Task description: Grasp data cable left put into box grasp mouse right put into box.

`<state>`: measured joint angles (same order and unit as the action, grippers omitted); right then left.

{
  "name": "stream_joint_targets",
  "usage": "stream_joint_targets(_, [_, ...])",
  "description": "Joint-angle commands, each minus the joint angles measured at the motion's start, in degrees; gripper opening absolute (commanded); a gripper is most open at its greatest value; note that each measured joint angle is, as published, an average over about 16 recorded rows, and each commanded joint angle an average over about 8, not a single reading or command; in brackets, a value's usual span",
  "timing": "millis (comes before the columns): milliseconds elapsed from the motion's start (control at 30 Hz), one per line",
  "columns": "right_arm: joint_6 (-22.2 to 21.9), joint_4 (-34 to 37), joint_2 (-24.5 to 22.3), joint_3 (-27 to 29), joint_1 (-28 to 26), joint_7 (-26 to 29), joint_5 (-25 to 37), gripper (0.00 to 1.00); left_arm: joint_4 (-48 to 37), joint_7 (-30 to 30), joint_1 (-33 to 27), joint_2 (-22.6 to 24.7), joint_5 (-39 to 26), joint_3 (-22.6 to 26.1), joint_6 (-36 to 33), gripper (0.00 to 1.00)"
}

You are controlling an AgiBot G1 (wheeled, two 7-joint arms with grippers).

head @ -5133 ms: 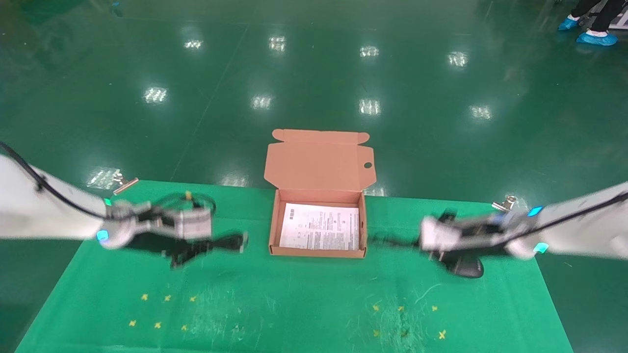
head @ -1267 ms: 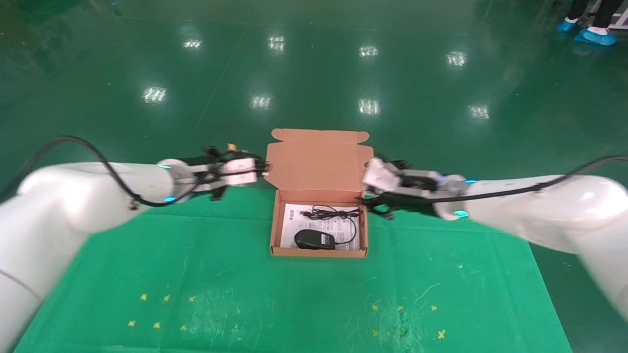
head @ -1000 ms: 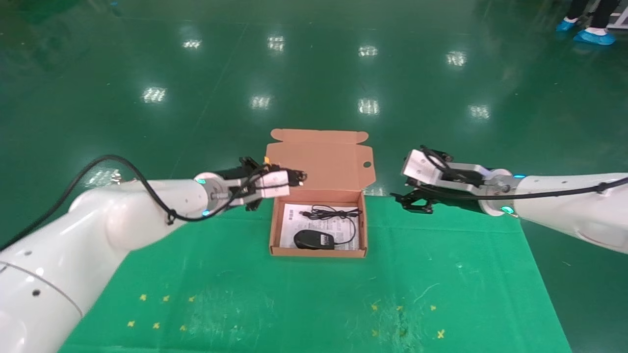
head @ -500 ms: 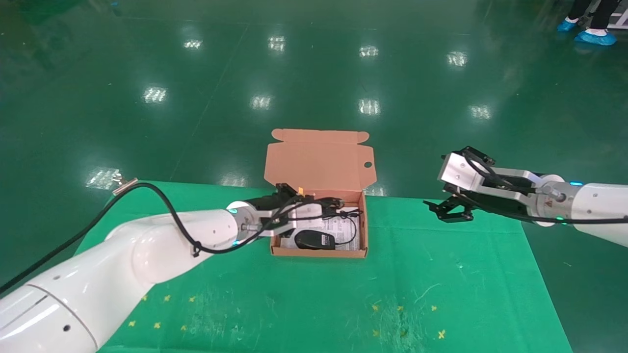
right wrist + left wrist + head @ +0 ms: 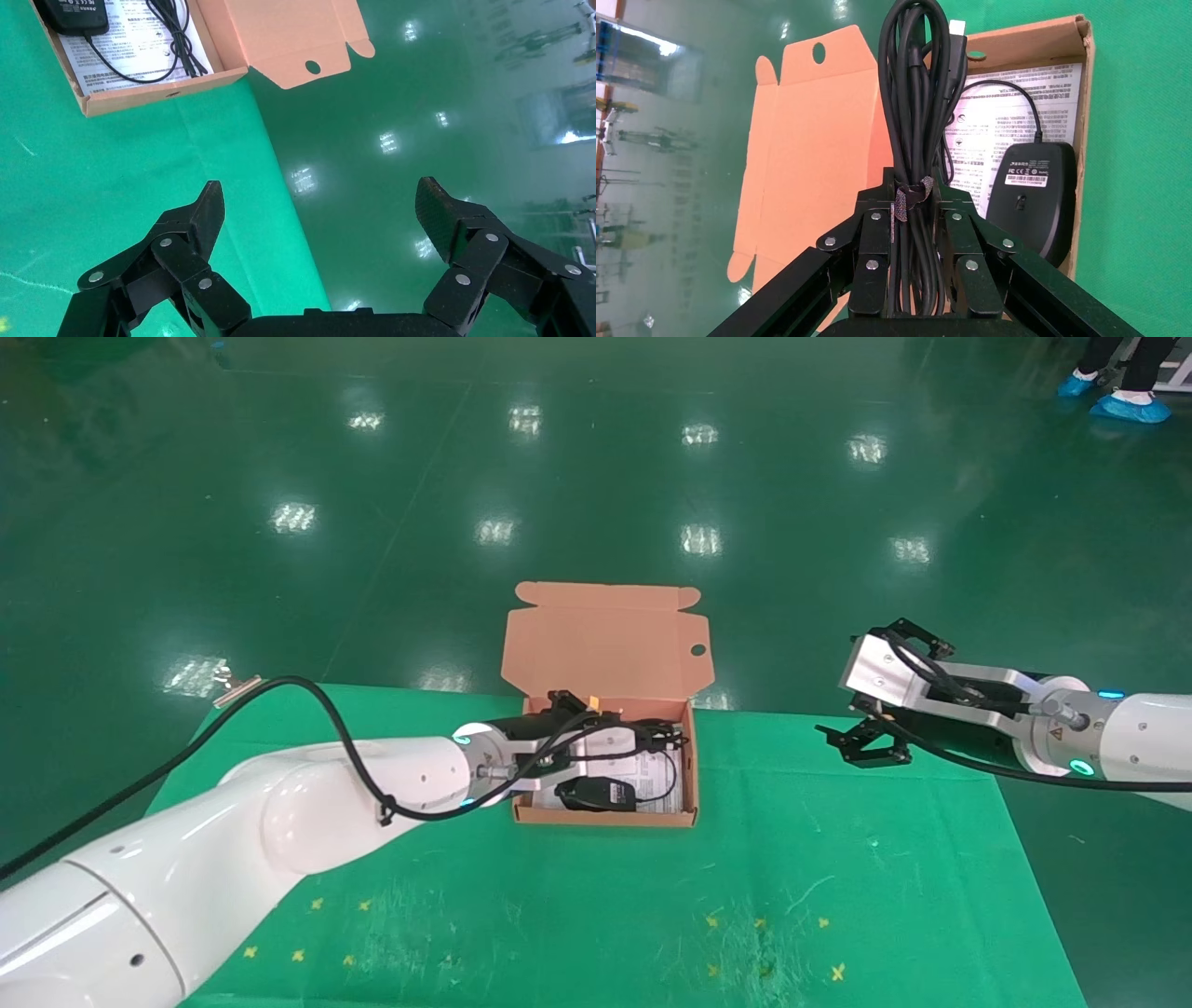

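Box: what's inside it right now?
In the box lie the mouse with its cord, on a printed sheet. The left gripper holds the data cable above it, covering part of the sheet.

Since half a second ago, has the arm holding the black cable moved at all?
Yes. The left gripper, shut on the data cable, has pushed a little farther over the box, toward its right wall.

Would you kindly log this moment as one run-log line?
left gripper: shut on data cable, over box | mouse: in box | right gripper: open, beside box
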<state>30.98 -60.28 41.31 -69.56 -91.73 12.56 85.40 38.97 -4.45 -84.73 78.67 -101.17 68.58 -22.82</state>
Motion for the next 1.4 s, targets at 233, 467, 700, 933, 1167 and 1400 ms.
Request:
stream_joint_targets(233, [-0.06,0.12,0.08,0.00,-0.02,-0.04,-0.04,1.00,-0.02,-0.02,-0.02,-0.02,-0.10,-0.09,-0.08,1.00])
stream_joint_targets(467, [-0.64,-0.16,-0.14,0.35,-0.72,-1.24,0.52,1.00,1.06,-0.29,-0.37,-1.32,-0.31,-0.32,-0.12,1.00])
stream_joint_targets(700, [-0.54,-2.76,-3.05,0.34,-4.35,-4.82,5.17,1.00,0.95,-2.63,-5.26,-3.18,-1.19,-1.47,1.46,1.00])
stream_joint_targets(933, [3.64,-5.41,-5.19,-0.67,-7.13,-5.97,8.81,1.00,0.63,-4.02,-7.10,-4.19,-1.87,-2.31,2.52,1.00])
stream_joint_targets(1167, [8.38,-6.49,-5.55,3.41,-4.72,-5.69,5.31,1.00,3.32,-4.37,-4.76,-7.54,3.08,-6.52,-2.83,1.00])
stream_joint_targets(1400, [14.28,-7.35,-5.65,9.79,-0.28,-5.20,-0.91,1.00,7.35,-4.62,-1.17,-12.19,10.32,-12.45,-10.56,1.00])
